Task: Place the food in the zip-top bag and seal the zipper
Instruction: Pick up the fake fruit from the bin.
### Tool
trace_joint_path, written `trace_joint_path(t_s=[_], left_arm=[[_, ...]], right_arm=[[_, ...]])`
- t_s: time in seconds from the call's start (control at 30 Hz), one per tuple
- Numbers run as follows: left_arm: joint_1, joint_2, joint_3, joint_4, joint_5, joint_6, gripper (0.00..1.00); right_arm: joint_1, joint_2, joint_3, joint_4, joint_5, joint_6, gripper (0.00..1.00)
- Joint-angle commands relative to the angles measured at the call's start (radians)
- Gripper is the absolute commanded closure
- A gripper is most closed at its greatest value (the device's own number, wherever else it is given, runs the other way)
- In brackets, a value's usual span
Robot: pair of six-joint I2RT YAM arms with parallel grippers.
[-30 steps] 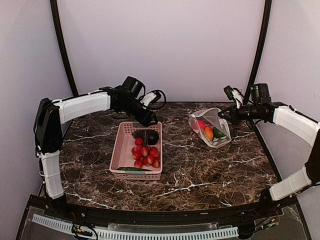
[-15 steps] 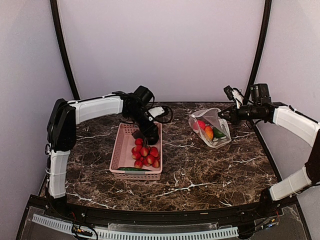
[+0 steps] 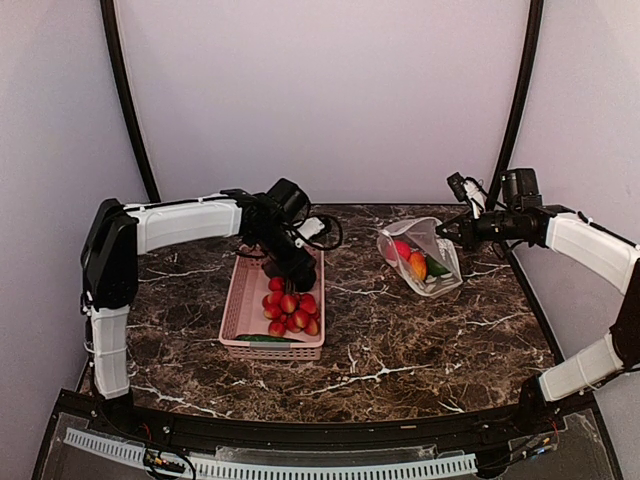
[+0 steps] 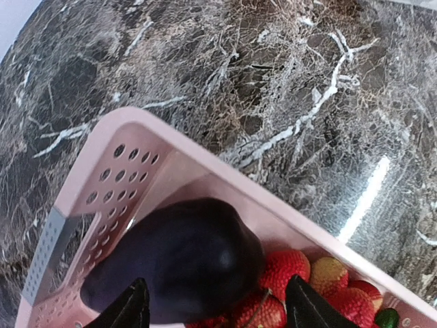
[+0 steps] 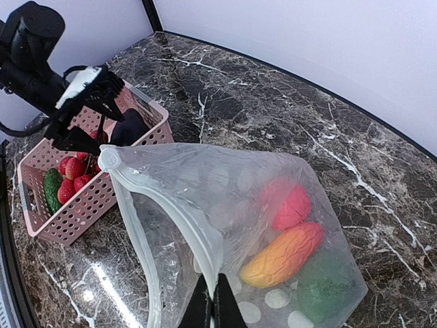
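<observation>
Ahead of the spread left tool (image 4: 217, 305), the eggplant (image 4: 179, 263) fills the pink basket (image 4: 130, 147) corner, red fruits (image 4: 287, 271) crowding beside it.

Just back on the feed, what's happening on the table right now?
The left pincer hangs open just above the eggplant in the pink basket, not gripping it. Red fruits and the cucumber lie there too. The right pincer is shut on the zip-top bag at its mouth edge, holding it open; a mango, a red fruit and a green pepper are inside. Nothing is sealed yet.
</observation>
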State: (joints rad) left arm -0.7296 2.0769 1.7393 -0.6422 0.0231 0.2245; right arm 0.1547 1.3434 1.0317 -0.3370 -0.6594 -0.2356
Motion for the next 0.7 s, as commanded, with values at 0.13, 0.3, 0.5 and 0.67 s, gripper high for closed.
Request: trace_joint_path(t_s=[0.13, 0.3, 0.5, 0.67], left_arm=[[0.005, -0.266, -0.234, 0.246, -0.059, -0.351, 0.32], [0.016, -0.265, -0.273, 0.26, -0.063, -0.556, 0.33], [0.033, -0.22, -0.285, 0.258, -0.053, -0.663, 0.41], [0.035, -0.196, -0.286, 0.257, -0.045, -0.679, 0.46]], right_arm=[[-0.006, -0.002, -0.008, 0.014, -0.02, -0.019, 1.0], [-0.006, -0.003, -0.006, 0.009, -0.026, -0.018, 1.0], [-0.006, -0.012, -0.007, 0.008, -0.022, -0.019, 1.0], [-0.006, -0.014, -0.009, 0.007, -0.022, -0.018, 1.0]])
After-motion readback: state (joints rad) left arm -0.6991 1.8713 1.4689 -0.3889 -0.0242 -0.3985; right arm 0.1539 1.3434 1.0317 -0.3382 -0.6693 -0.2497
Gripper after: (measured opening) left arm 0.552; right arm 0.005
